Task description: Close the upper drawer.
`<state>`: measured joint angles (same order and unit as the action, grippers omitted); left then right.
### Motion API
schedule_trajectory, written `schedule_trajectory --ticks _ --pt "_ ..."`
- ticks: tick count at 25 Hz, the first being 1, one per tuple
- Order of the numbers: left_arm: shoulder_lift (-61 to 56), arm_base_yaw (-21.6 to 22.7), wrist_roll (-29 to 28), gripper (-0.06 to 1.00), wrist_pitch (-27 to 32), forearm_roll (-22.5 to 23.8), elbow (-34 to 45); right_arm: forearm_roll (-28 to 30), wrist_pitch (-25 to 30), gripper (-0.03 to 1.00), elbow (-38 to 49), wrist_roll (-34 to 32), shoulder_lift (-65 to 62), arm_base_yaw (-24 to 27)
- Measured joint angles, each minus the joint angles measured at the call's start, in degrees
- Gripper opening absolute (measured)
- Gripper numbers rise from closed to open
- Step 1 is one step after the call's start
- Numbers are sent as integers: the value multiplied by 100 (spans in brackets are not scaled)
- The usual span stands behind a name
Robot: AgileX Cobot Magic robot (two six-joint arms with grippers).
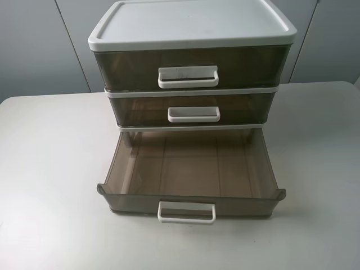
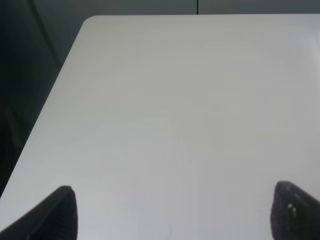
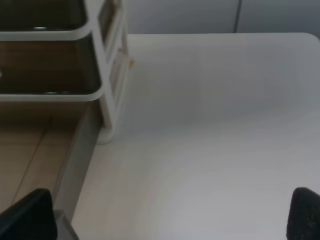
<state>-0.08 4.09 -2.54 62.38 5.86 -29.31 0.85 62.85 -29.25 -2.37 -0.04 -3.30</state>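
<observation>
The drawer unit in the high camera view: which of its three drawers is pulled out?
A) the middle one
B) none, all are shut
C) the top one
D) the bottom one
D. The bottom drawer sticks far out toward the camera with its empty inside showing, while the top drawer and the middle drawer sit flush in the white frame.

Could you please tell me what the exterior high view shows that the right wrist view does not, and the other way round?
Only the exterior high view shows the whole white-framed cabinet, its two shut brown drawers, and the pulled-out smoky brown translucent drawer's white loop handle. No gripper appears there.

Only the right wrist view shows the right gripper, its dark fingertips spread wide apart beside the open drawer's side wall.

Both show the white table and the cabinet's right corner post.
</observation>
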Motion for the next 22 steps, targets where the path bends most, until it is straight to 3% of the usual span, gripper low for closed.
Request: schedule_trajectory --ticks 22 --pt "0 0 0 74 0 0 0 0 0 70 0 26 0 64"
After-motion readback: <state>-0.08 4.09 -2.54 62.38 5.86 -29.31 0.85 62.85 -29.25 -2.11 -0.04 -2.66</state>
